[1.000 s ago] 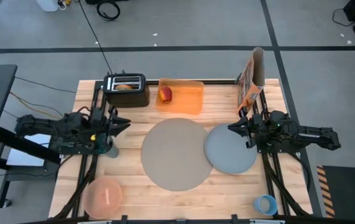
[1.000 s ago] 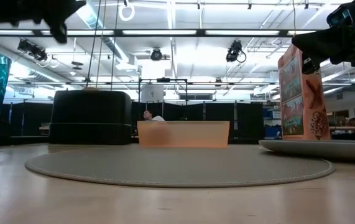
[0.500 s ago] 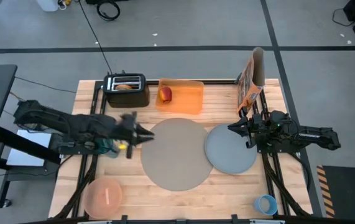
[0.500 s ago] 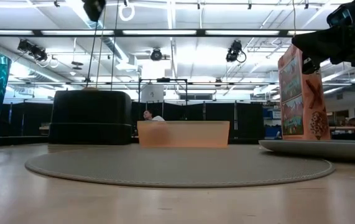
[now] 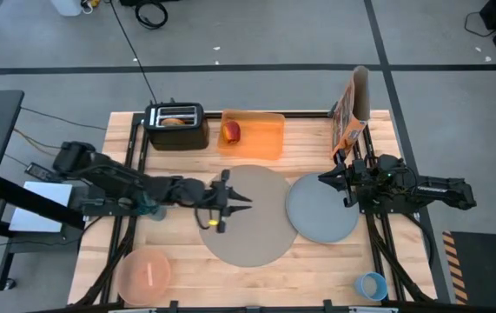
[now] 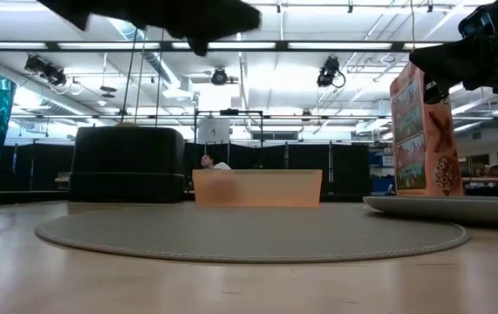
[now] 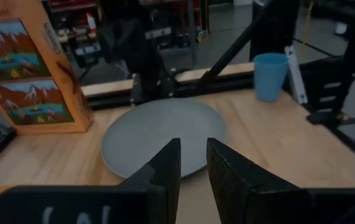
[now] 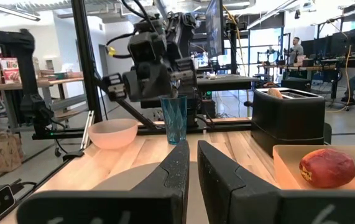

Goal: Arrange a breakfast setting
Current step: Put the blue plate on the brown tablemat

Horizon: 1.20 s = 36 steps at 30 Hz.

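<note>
Your left claw (image 5: 241, 198) hangs over the near-left part of the taupe mat (image 5: 246, 235), fingers a narrow gap apart and pinching nothing. Straight ahead of it, past the mat's far edge, lies the grey plate (image 5: 321, 210), overlapping the mat's rim. Beyond the plate the right claw (image 5: 324, 178) waits, pressed together and empty. To the side of the left claw, across the mat, the red apple (image 5: 231, 131) sits in the orange tray (image 5: 265, 137), with the bagel (image 5: 175, 122) in the black toaster (image 5: 176, 128) next to it. Back behind the claw, at the corner of the surface (image 5: 187, 261), is the pink bowl (image 5: 144, 275) with what looks like the spoon inside; the blue cup (image 5: 372, 284) stands beyond the plate at the other near corner.

The plate seems the likely target. Open wider before you arrive, come in low at its rim, and slide it onto the mat's middle rather than lifting steeply; mind the right arm parked close by.

A second ago the left arm was folded back beside the teal glass (image 5: 149, 209); now it has stretched out over the mat. The right arm has not moved.
</note>
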Available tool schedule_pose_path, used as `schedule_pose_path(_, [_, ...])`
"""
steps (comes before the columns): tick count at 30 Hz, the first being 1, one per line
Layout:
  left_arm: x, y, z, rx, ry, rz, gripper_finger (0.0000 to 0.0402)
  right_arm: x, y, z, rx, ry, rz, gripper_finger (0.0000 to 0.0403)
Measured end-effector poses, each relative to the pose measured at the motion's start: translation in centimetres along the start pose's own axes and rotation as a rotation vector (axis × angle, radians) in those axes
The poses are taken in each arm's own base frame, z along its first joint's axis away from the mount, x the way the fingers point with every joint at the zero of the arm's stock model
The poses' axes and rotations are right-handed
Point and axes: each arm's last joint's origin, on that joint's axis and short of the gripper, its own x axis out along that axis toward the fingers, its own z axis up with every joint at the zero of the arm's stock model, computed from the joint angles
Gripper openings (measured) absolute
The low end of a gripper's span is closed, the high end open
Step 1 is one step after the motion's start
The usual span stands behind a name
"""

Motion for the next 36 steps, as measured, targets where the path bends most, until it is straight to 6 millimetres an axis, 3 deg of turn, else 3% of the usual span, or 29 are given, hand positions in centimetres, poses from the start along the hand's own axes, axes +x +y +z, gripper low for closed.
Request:
schedule_pose_path(9, [7.5,2.3,-1.7,0.027,0.064,-0.097,0.0084,0.0,0.0,0.0,0.000,0.000,0.000,0.0041])
schedule_pose_path(14, [11.4,2.0,-3.3,0.099,0.093,-0.118,0.0091,0.0,0.0,0.0,0.000,0.000,0.000,0.0041])
schedule_pose_path(19, [14.3,1.5,-5.3,0.097,0.107,-0.193,0.0126,0.0,0.0,0.0,-0.001,-0.005,-0.003,0.0041])
schedule_pose_path(27, [16.9,1.2,-9.4,0.180,0.177,-0.222,0.0180,0.0,0.0,0.6,-0.014,-0.063,-0.020,0.0041])
schedule_pose_path(30, [17.6,1.5,-10.8,0.196,0.205,-0.222,0.0182,0.0,0.0,0.6,-0.014,-0.063,-0.022,0.0041])
schedule_pose_path(36, [18.3,1.6,-11.6,0.237,0.228,-0.240,0.0178,0.0,0.0,0.6,-0.016,-0.061,-0.023,0.0041])
